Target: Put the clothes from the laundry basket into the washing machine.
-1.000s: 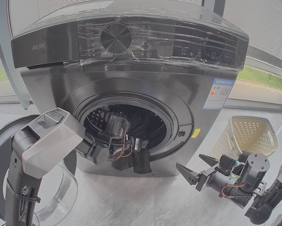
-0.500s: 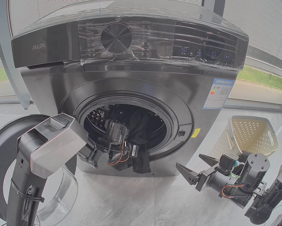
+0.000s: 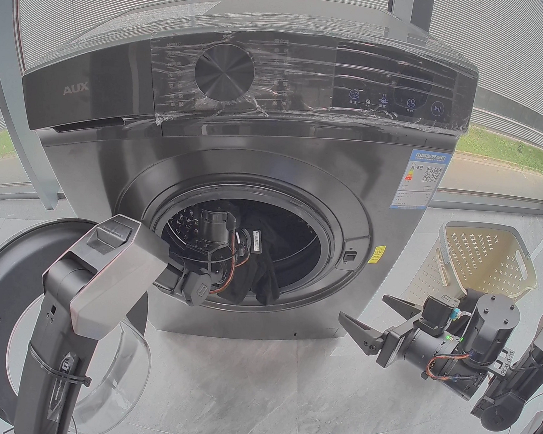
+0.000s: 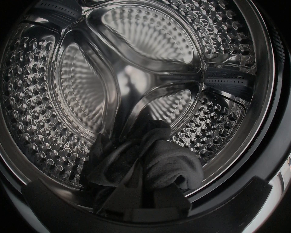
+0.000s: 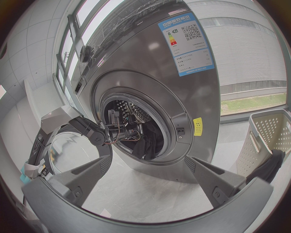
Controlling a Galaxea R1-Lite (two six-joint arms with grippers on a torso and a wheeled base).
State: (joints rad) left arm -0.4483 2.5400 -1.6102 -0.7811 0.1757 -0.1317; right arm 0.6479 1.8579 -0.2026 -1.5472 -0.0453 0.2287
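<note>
Mouth of washing machine (image 3: 357, 189): left half taken up by left arm (image 3: 108, 272), dark garment (image 3: 262, 280) hanging at lower rim, upper right part open. Open door (image 3: 2, 285) bars the left flank. Bare floor (image 3: 263, 383) in front passable; right tool (image 3: 363, 310), jaws apart, and laundry basket (image 3: 486, 256) crowd the right.

Grey tiled floor (image 3: 263, 383); outside, a grass strip (image 3: 510, 149), perhaps a road (image 3: 497, 178).

Grey tiled floor (image 3: 263, 383) under washing machine (image 3: 286, 161) and laundry basket (image 3: 486, 256).
</note>
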